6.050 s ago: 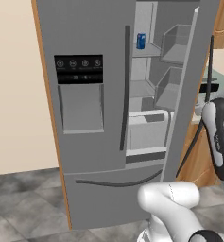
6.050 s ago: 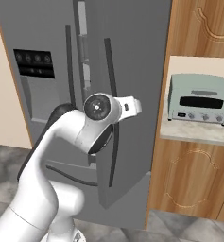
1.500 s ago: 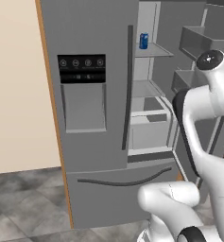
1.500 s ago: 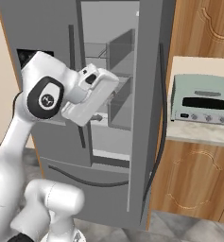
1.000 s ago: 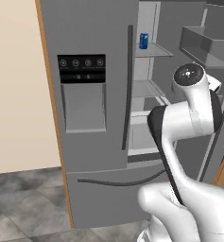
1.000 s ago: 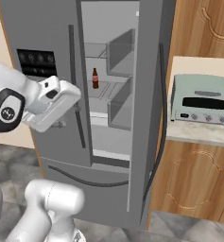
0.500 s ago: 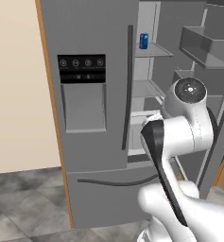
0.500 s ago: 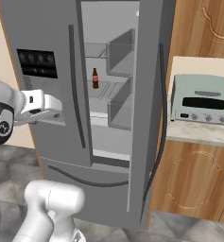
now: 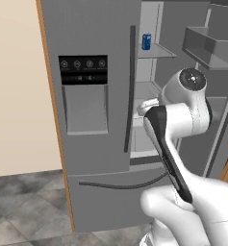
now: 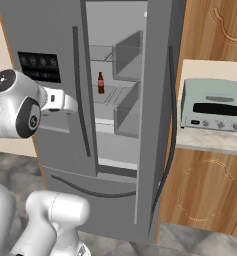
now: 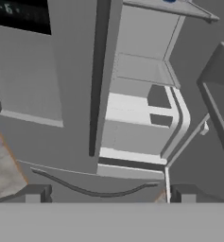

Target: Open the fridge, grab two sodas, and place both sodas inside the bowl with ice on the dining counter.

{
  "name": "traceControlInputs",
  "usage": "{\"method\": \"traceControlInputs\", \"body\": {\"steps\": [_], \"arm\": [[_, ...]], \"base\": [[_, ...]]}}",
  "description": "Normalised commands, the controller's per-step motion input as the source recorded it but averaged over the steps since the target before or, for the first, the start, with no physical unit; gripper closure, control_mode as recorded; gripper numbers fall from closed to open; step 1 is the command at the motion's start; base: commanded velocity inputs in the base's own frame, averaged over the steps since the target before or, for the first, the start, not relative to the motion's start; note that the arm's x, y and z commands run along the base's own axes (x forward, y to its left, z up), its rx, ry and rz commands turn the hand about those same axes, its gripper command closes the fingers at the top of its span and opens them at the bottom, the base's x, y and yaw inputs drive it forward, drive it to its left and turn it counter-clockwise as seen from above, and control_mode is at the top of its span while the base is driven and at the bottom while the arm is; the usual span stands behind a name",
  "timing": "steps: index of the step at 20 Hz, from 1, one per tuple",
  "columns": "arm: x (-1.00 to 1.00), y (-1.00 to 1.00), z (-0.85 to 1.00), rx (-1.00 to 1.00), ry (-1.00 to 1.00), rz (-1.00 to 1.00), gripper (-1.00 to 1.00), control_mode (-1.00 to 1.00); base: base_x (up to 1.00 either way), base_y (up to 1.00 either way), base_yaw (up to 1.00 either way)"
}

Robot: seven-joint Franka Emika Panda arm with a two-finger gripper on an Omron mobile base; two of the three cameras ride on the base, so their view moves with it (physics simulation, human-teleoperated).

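Observation:
The grey fridge (image 9: 96,144) stands before me with its left door shut and its right door (image 10: 157,115) swung wide. A blue soda can (image 9: 146,41) sits on an upper shelf inside. A dark brown soda bottle (image 10: 100,83) with a red label stands on a middle shelf. My gripper (image 11: 108,194) is open and holds nothing. It hovers at the level of the lower shelves, close to the left door's handle (image 11: 100,75), and looks into the open compartment. From the right base camera the gripper (image 10: 74,104) sits just left of that handle. The bowl and the dining counter are out of view.
A pale green toaster oven (image 10: 215,105) sits on the wall counter (image 10: 205,142) over wooden cabinets, right of the open door. A beige wall (image 9: 19,96) flanks the fridge on the left. The bottom drawer (image 9: 115,192) with its curved handle lies below my hand.
My arm has swung left and down, out of the front of the open compartment, so the brown bottle now shows. The jaws stay wide apart.

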Motion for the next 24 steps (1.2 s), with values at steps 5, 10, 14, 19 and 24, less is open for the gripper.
{"method": "traceControlInputs", "body": {"steps": [5, 10, 14, 19, 24], "arm": [[0.74, 0.04, 0.0, 0.1, 0.02, -0.04, -1.0, -1.0], [0.7, 0.03, -0.01, 0.04, 0.0, -0.03, -1.0, -1.0], [0.6, 0.09, -0.11, 0.01, 0.0, -0.03, -1.0, -1.0], [0.42, 0.1, -0.19, 0.02, 0.0, -0.04, -1.0, -1.0], [0.46, 0.01, -0.14, 0.05, 0.0, -0.03, -1.0, -1.0]], "base": [[0.0, 0.0, 0.0], [0.0, 0.0, 0.0], [0.0, 0.0, 0.0], [0.0, 0.0, 0.0], [0.0, 0.0, 0.0]]}}
